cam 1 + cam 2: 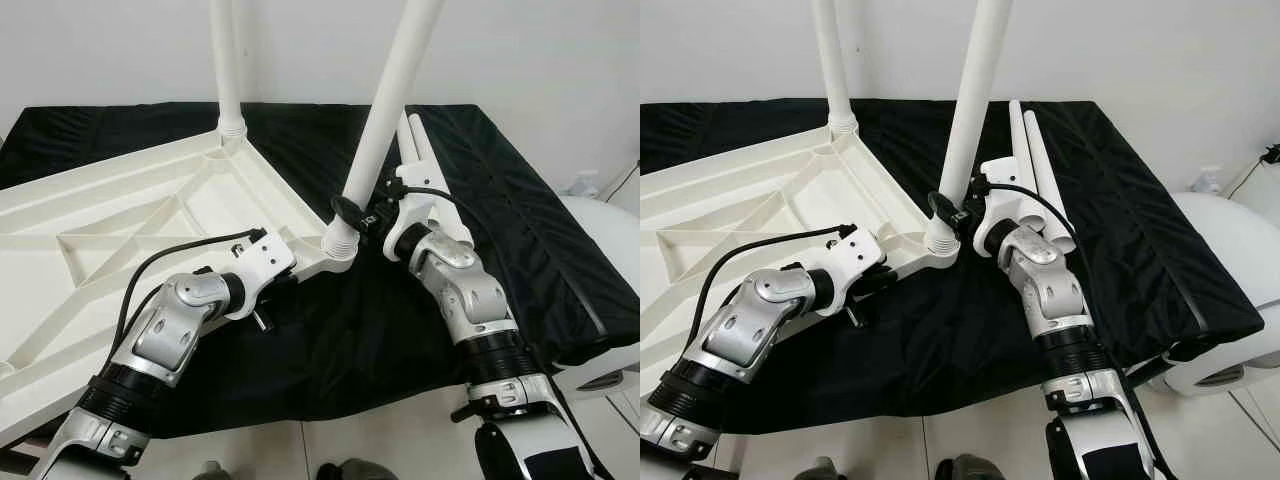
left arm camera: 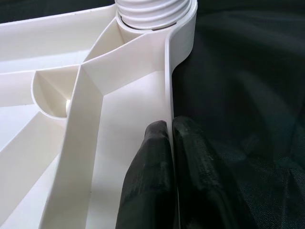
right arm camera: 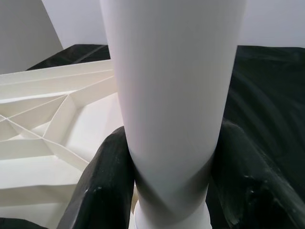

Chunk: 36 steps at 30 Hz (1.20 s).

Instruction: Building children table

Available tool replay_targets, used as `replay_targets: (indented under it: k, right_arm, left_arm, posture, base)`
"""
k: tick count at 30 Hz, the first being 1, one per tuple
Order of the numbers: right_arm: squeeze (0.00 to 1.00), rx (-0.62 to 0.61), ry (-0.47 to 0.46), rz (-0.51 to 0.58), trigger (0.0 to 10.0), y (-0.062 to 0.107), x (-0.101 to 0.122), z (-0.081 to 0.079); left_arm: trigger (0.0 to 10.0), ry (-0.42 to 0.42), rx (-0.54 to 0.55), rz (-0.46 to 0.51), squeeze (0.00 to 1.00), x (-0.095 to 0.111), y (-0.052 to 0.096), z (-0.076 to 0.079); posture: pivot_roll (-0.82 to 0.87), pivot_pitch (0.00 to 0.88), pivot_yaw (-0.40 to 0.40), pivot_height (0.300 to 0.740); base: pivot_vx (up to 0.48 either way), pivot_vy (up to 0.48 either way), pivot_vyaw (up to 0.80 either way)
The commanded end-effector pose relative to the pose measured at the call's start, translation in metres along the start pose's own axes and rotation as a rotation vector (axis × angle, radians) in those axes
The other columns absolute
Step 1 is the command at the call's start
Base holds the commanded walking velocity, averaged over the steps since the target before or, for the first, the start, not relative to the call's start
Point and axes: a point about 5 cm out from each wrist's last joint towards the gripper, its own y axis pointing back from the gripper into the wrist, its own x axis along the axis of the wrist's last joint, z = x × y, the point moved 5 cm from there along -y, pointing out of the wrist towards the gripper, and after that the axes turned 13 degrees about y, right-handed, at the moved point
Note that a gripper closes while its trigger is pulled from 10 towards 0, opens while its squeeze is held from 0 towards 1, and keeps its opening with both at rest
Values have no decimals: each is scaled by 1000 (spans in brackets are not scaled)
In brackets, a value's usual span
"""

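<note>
Cross-threading looks like the main risk: the near leg [image 1: 385,110] leans a little off upright as it rises from the corner socket [image 1: 340,243] of the upturned white tabletop [image 1: 120,230], so turning it at that angle could jam the ribbed end in the socket instead of seating it. Slipping is a second risk, since the leg is smooth and tapered, and a firm twist could turn the pads around it or drag the light tabletop across the black cloth [image 1: 500,210] covering the counter. The right gripper [image 3: 167,186] has its two black fingers [image 3: 102,186] spread wide enough to take the leg, one on each side, pressed against it just above the socket. The left gripper [image 2: 169,143] has its fingers nearly together, clamped on the thin edge wall of the tabletop close to that same corner, which should brace it against turning. A second leg [image 1: 226,60] already stands in the far corner, and two spare legs [image 1: 1032,160] lie side by side on the cloth just beyond the right gripper.
</note>
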Motion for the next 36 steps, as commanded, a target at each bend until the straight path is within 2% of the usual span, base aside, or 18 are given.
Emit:
replay_targets:
  k: [1, 3, 12, 19, 23, 30, 33, 36]
  right_arm:
    - [0, 7, -44, -185, 10000, 11, -47, 0]
    - [0, 3, -29, -194, 10000, 11, -47, 3]
    - [0, 45, -72, -260, 10000, 14, -58, 3]
    - [0, 42, -82, -281, 10000, 12, -64, 5]
    - [0, 39, -79, -283, 10000, 12, -65, 6]
    - [0, -32, -103, -322, 10000, 17, -83, 13]
    - [0, -40, -43, -318, 10000, 20, -84, 13]
    - [0, -24, -28, -294, 10000, 21, -82, 10]
  left_arm:
    - [10000, 14, 124, -12, 0, -7, 11, -20]
    - [10000, 7, 104, -11, 0, -8, 11, -15]
    - [10000, -5, 27, -1, 0, -11, 10, 7]
    - [10000, -11, -3, 7, 0, -9, 8, 15]
    - [10000, -12, -2, 9, 0, -9, 9, 15]
    - [10000, -13, 14, 11, 0, -8, 11, 12]
    - [10000, -14, 17, 11, 0, -8, 12, 12]
    - [10000, -15, 20, 11, 0, -8, 12, 11]
  posture:
    - [77, 21, -75, 740]
    - [77, 21, -75, 740]
    - [78, 19, -81, 740]
    - [81, 16, -83, 740]
    - [82, 17, -85, 740]
    - [82, 16, -86, 740]
    - [80, 15, -84, 740]
    - [80, 15, -83, 740]
  base:
    - [0, 0, 0]
    - [0, 0, 0]
    - [0, 0, 0]
    - [0, 0, 0]
    - [0, 0, 0]
    - [0, 0, 0]
    - [0, 0, 0]
    - [0, 0, 0]
